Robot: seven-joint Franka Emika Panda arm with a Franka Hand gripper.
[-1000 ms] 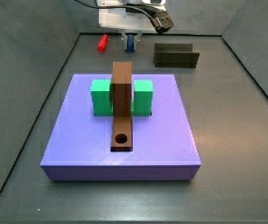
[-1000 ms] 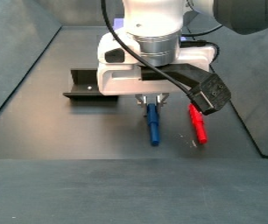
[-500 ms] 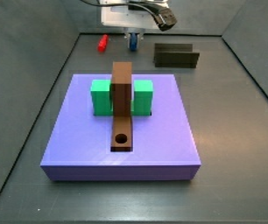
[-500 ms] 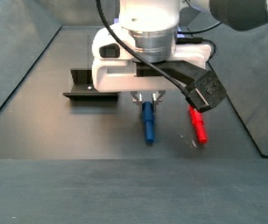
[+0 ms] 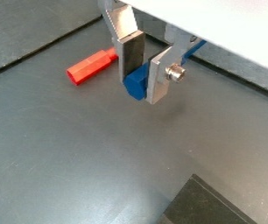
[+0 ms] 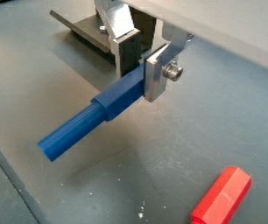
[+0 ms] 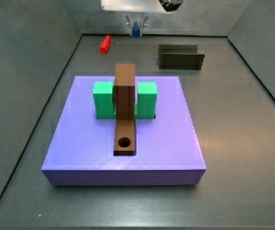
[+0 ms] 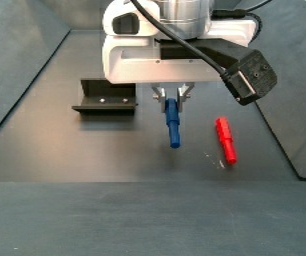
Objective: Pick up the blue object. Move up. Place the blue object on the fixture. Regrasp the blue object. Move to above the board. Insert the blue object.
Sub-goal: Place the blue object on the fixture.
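Lift-off was the change: over the last second the gripper point(image 8: 175, 96) rose from the floor at the far end of the scene, its jaws closed on the upper end of the blue object point(image 8: 173, 122), so pick-up looked done and the move up under way. The blue object point(image 6: 95, 115), a short stepped cylinder, hung clear of the floor, left of the red peg point(image 8: 225, 139) and right of the fixture point(image 8: 104, 99) in a side view.

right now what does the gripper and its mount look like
The gripper has two flat silver plate fingers with dark pads and a screw head on one plate. In a side view its body is white and boxy, with black cables and a black angled camera housing.
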